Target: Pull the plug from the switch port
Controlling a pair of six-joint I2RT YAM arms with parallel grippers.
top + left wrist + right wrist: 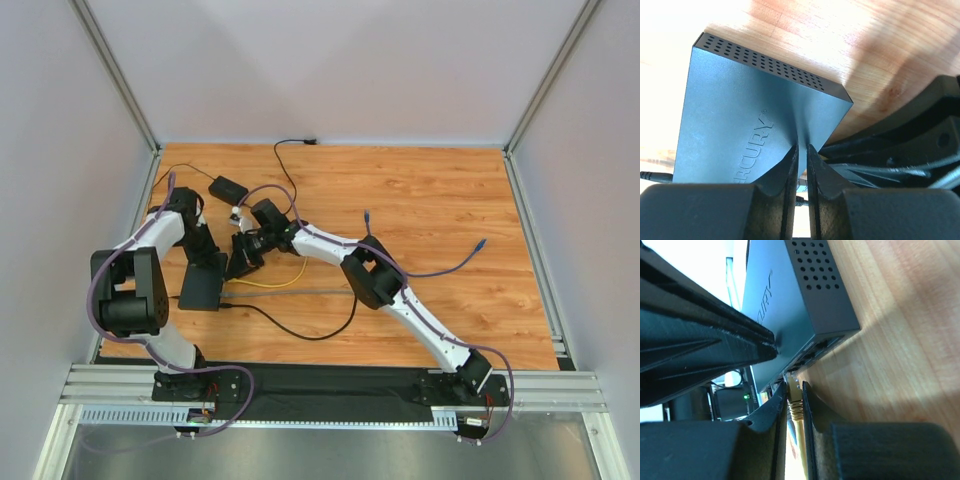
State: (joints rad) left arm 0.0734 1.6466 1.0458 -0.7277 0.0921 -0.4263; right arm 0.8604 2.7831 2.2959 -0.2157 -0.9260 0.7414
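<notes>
One switch [200, 290], one yellow plug [796, 411]. The switch is matte black with vent holes and embossed lettering, and lies flat on the table's [430, 200] near left. Its socket edge faces right, long axis near-to-far. My left gripper [802, 148], fingers pressed together, bears on its top. My right gripper [793, 386] pinches the plug.

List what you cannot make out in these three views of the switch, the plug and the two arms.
1. Top view: the switch ports, too small and partly covered by the right gripper.
2. Left wrist view: the start of the logo, behind the left gripper jaws; the port edge, behind the gripper's body.
3. Right wrist view: whether the yellow plug is seated in its port; its tip sticks out past the jaws, at the port edge.
</notes>
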